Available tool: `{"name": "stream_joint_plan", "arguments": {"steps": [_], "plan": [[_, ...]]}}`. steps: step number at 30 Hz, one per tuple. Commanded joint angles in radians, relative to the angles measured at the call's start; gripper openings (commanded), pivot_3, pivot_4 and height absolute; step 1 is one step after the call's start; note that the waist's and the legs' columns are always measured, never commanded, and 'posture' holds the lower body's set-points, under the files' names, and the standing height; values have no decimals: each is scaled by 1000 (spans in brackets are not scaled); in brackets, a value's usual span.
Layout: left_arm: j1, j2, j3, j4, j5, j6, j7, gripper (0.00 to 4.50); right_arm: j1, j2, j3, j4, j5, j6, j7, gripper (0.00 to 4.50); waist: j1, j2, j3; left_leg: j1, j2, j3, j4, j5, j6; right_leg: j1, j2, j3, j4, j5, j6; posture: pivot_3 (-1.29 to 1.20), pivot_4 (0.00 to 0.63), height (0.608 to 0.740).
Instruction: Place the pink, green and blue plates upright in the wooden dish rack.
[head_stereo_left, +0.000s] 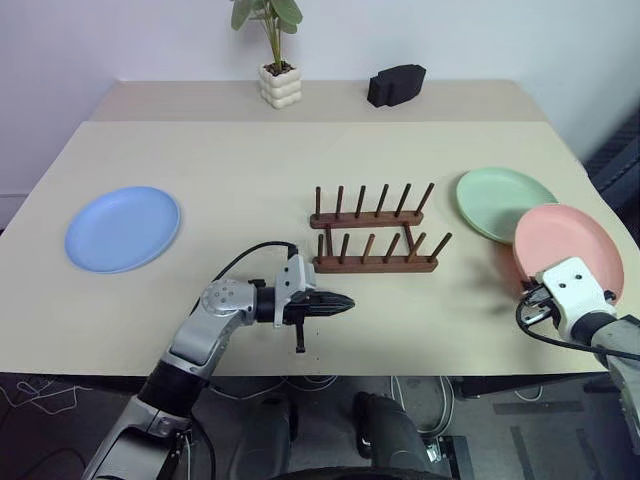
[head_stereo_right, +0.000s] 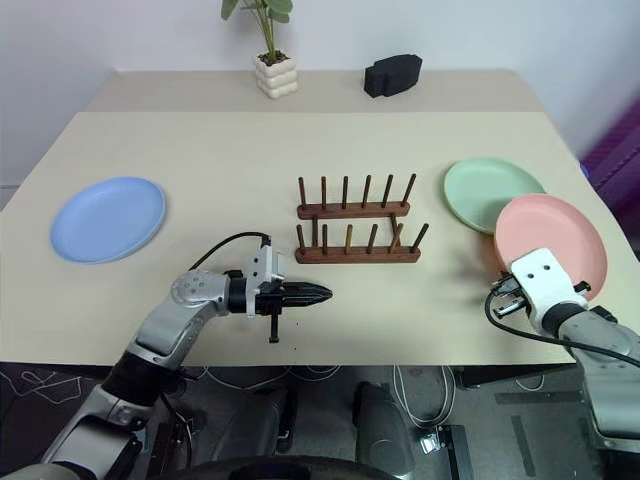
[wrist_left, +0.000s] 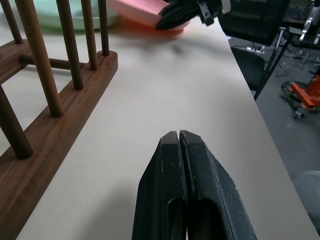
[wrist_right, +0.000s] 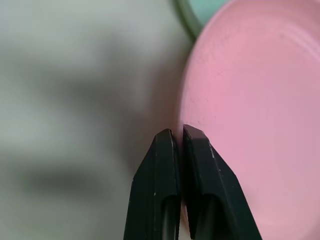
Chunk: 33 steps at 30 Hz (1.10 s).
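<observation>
— Beige laminate covers the bench (head_stereo_left: 250, 150) we work at. What do we have on it, biggest first?

— We see the three plates, the blue and green ones lying flat and the pink one tilted. The blue plate (head_stereo_left: 122, 228) sits alone far to our left, well apart from everything else. The green plate (head_stereo_left: 500, 200) and the pink plate (head_stereo_left: 570, 245) are at our right, the pink one overlapping the green one's near edge.

— And the wooden dish rack (head_stereo_left: 375, 240)?

— We find it mid-bench, between the blue plate and the other two, its two rails side by side with every peg bare. No plate stands in it yet.

— Our arms?

— Our right end effector (wrist_right: 177, 132) is at the near left rim of the pink plate, fingers pinched together on that rim, as the right wrist view shows. Our left end effector (head_stereo_left: 340, 302) hangs just in front of the rack, pointing toward our right, fingers pressed shut and holding nothing.

— Anything at the back?

— We note a potted plant (head_stereo_left: 278, 70) in a white pot and a black block (head_stereo_left: 397, 85) near the far edge.
</observation>
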<state>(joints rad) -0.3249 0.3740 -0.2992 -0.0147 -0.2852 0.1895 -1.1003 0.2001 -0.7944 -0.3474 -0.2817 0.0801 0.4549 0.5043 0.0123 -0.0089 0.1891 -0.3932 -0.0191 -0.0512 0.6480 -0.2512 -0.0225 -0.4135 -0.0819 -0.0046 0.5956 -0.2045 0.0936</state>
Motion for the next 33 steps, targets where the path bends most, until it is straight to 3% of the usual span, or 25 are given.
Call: {"name": "stream_joint_plan", "arguments": {"steps": [1, 4, 6, 9, 11, 18, 24, 33], "plan": [[-17, -7, 5, -8, -5, -16, -1, 0, -26, -75, -56, -91, -21, 25, 30, 89, -1, 1, 0, 0, 0, 0, 0, 0, 0, 0, 0, 0, 0, 0, 0, 0, 150, 739], [-20, -8, 7, -4, -1, -18, 3, 0, -104, -111, -89, -123, -7, 36, 31, 89, -4, 1, 0, 0, 0, 0, 0, 0, 0, -1, 0, 0, 0, 0, 0, 0, 150, 739], [-19, -9, 10, 2, 3, -24, 8, 0, -279, -96, -106, -148, 103, 5, 45, 89, -11, 2, 1, 0, 0, 1, 0, 0, 0, -1, 1, 0, 1, 0, 0, 0, 150, 739], [-17, -11, 15, 6, 5, -30, 18, 0, -507, 19, -114, -229, 400, 67, 65, 89, -20, 1, 3, 1, 1, 1, -1, 0, 0, -1, 1, 0, 1, 0, 0, 0, 150, 739], [-15, -10, 20, 7, 6, -36, 24, 0, -569, 76, -123, -271, 581, 142, 77, 89, -17, 0, 3, 0, 1, -2, -2, 0, 0, -1, 3, -1, 1, 0, 0, 0, 150, 739], [-3, -4, 36, 2, 4, -43, 42, 0, -624, 163, -136, -223, 1012, 272, 67, 89, 0, -1, 3, -7, -1, -6, 1, -1, 3, -4, -3, -1, 0, 0, 0, 0, 150, 739], [2, -2, 44, -17, 1, -33, 60, 0, -580, 153, -156, -145, 1149, 300, 82, 89, 1, -1, 3, -8, -3, -5, 3, -1, 3, -5, -6, 0, 1, 1, 0, 0, 150, 739], [11, 4, 51, -48, -6, -7, 72, 0, -520, 147, -157, -95, 1202, 297, 82, 89, -1, 1, 2, -10, -2, -2, 2, -1, 3, -9, -2, 0, 4, 1, -1, 0, 150, 739]]}}
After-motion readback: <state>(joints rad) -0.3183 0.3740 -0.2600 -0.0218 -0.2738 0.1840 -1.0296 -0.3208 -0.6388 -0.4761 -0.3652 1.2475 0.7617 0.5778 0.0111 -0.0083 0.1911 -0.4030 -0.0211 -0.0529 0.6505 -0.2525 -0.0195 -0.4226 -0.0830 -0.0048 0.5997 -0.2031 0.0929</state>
